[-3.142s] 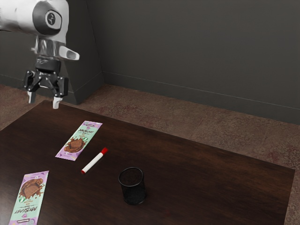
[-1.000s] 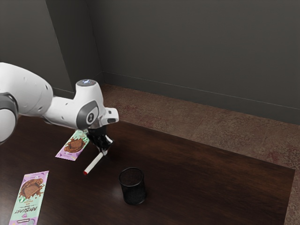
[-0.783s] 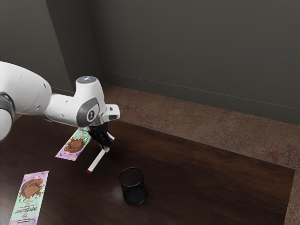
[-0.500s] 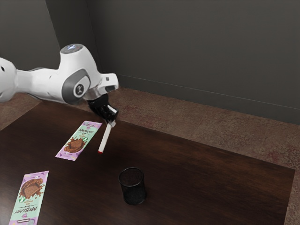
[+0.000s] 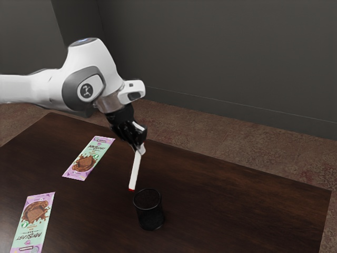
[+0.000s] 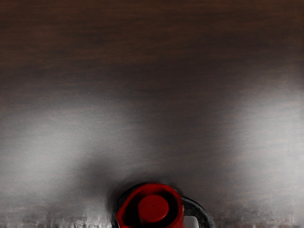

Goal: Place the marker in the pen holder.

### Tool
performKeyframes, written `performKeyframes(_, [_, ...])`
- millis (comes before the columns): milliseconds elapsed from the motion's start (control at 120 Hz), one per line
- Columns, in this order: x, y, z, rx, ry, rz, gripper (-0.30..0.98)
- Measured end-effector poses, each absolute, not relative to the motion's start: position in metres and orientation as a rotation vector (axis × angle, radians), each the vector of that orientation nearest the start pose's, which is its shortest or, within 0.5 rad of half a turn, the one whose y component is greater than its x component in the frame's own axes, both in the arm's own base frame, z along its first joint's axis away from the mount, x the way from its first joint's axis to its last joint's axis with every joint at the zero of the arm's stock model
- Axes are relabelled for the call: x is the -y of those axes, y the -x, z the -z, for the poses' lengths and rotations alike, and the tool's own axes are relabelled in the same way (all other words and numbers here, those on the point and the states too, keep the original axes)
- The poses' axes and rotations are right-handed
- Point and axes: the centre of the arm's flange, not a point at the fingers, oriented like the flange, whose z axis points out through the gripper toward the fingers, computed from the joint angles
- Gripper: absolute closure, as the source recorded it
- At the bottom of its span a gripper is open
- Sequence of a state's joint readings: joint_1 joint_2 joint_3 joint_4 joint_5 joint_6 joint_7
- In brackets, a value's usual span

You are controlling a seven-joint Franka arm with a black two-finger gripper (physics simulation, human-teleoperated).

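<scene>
- Marker's (image 5: 135,171) upper end: hidden from you in the gripper (image 5: 139,148), ext. view.
- In wrist view, its red end (image 6: 153,206) is cut off by the pic's edge & hides most of the pen holder (image 5: 150,217); the edge crops that too.
- White bit (image 6: 192,222) beside the red: you can't ID it, mostly cut off.
- Pen holder's inside bottom: too dark to tell.
- Choc bar (image 5: 31,224) farther from the table's (image 5: 237,211) far-left corner (ext. view): lower end cropped. 
- Bar (image 5: 89,158) nearer that corner: fine print too small for you to read.
- Table's near edge & arm's (image 5: 31,88) base: out of frame.
</scene>
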State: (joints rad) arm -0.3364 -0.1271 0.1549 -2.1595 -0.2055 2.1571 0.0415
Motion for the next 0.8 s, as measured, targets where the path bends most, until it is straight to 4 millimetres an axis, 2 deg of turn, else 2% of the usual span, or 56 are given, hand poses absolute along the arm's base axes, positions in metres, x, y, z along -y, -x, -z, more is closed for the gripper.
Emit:
performKeyframes(208, [0.126,-0.502,-0.451,-0.159,3.376,0.029,0.77])
performKeyframes(333, [0.134,-0.504,-0.436,-0.133,3.37,-0.015,0.77])
performKeyframes(467, [0.132,-0.507,-0.425,-0.108,3.343,0.02,0.77])
performKeyframes(650, [0.134,-0.512,-0.428,-0.116,3.305,0.107,0.77])
performKeyframes(800, [0.133,-0.52,-0.422,-0.1,3.284,0.155,0.75])
